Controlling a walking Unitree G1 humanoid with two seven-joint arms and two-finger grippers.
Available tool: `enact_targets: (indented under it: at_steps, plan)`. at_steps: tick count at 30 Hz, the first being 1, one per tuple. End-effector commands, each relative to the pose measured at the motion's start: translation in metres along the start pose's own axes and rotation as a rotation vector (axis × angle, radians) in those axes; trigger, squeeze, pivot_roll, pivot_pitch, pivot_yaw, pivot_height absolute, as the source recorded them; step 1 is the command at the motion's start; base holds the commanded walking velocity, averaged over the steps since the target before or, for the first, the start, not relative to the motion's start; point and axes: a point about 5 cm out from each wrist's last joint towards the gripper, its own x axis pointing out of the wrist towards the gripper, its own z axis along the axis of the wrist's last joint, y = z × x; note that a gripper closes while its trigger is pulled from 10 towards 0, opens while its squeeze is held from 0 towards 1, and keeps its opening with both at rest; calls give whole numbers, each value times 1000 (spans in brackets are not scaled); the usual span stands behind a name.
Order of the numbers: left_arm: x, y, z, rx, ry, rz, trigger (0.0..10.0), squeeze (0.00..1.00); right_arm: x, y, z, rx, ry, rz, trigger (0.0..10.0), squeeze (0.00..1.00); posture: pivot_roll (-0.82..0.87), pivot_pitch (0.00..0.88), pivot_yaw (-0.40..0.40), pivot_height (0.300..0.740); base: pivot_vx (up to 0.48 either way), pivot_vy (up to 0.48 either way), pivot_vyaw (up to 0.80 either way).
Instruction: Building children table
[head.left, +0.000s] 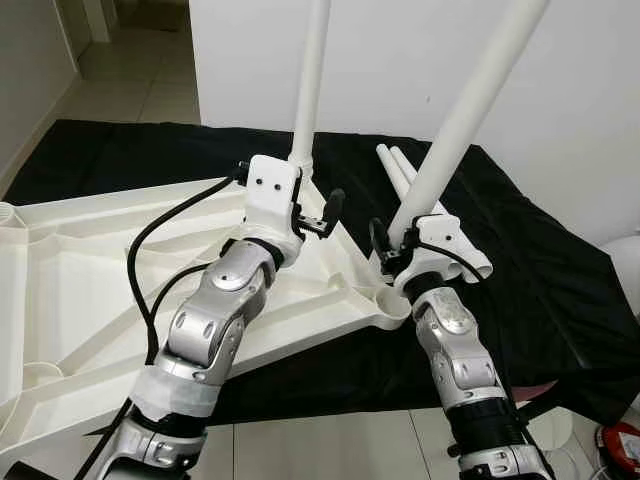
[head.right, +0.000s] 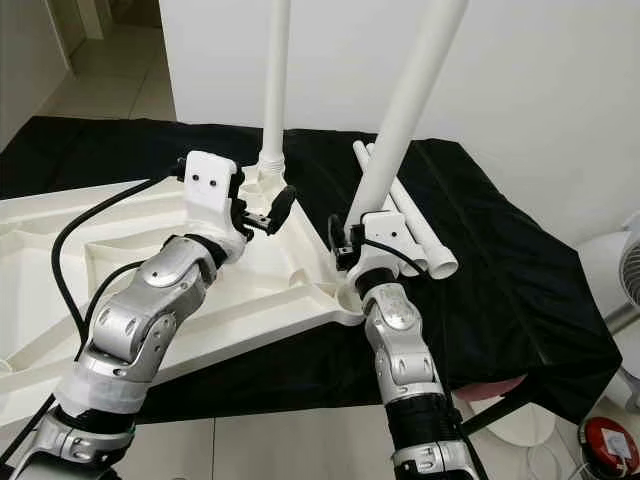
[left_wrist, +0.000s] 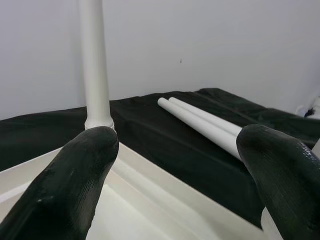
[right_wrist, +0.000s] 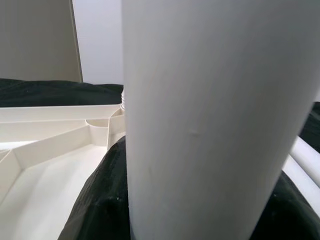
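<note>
I am partway through fitting the legs: the white tabletop (head.left: 90, 290) lies upside down on the black cloth (head.left: 540, 270), filling the left and centre of my head views. One leg (head.left: 308, 90) already stands upright in its far corner socket, upper centre of the frame.

My right gripper (head.left: 392, 243) is clamped on a second leg (head.left: 470, 100), which leans up toward the upper right. Its lower end is hidden behind my wrist, so I cannot tell whether it has reached the near corner socket (head.left: 390, 300), which sits just below and beside the gripper, right of centre. In the right wrist view the tube stands between my fingers, the tabletop's ribs behind it.

My left gripper (head.left: 320, 213) hangs with its fingers (left_wrist: 75, 185) spread apart, holding nothing, just beside the base of the standing leg.

Two spare legs (head.left: 425, 205) lie side by side on the cloth, behind the held one.

Next, I judge, I must stand the held leg straight over the socket and seat it.
</note>
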Motion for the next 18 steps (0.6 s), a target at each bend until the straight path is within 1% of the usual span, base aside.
enact_targets:
  at_steps: [1, 5, 7, 8, 9, 10, 11, 13, 14, 17, 18]
  plan:
    - [-5, -10, -12, 53, 30, -159, 10000, 0, -5, 0, -1, -10, 11, 15, 10000, 0, 1, 0, -56, 740, 0, 0, 0]
    - [-8, -9, -16, 71, 40, -163, 10000, 0, -7, -1, -2, -4, 17, 19, 10000, 0, 1, 0, -56, 740, 0, 0, 0]
    - [-15, -11, -20, 87, 51, -219, 10000, 0, -9, -3, -3, -2, 24, 30, 10000, 0, -5, 0, -46, 740, 0, 0, 0]
    - [-15, -11, -20, 87, 51, -219, 10000, 0, -9, -3, -3, -2, 24, 30, 10000, 0, -5, 0, -46, 740, 0, 0, 0]
    - [-17, -12, -22, 94, 55, -242, 10000, 0, -11, -4, -4, 1, 28, 37, 10000, 0, -5, 0, -45, 740, 0, 0, 0]
    - [-21, -15, -24, 93, 61, -282, 10000, 0, -12, -4, -4, -5, 27, 45, 10000, 0, -4, 0, -46, 740, 0, 0, 0]
    - [-21, -15, -24, 93, 61, -282, 10000, 0, -12, -4, -4, -5, 27, 45, 10000, 0, -4, 0, -46, 740, 0, 0, 0]
    - [-28, -18, -28, 91, 73, -344, 10000, 0, -15, -5, -5, -10, 33, 51, 10000, 0, -2, 0, -49, 740, 0, 0, 0]
    - [-28, -18, -28, 91, 73, -344, 10000, 0, -15, -5, -5, -10, 33, 51, 10000, 0, -2, 0, -49, 740, 0, 0, 0]
    - [-36, -25, -35, 124, 107, -440, 10000, 0, -20, -3, -6, -15, 37, 68, 10000, 0, -3, 0, -50, 740, 0, 0, 0]
    - [-36, -25, -35, 124, 107, -440, 10000, 0, -20, -3, -6, -15, 37, 68, 10000, 0, -3, 0, -50, 740, 0, 0, 0]
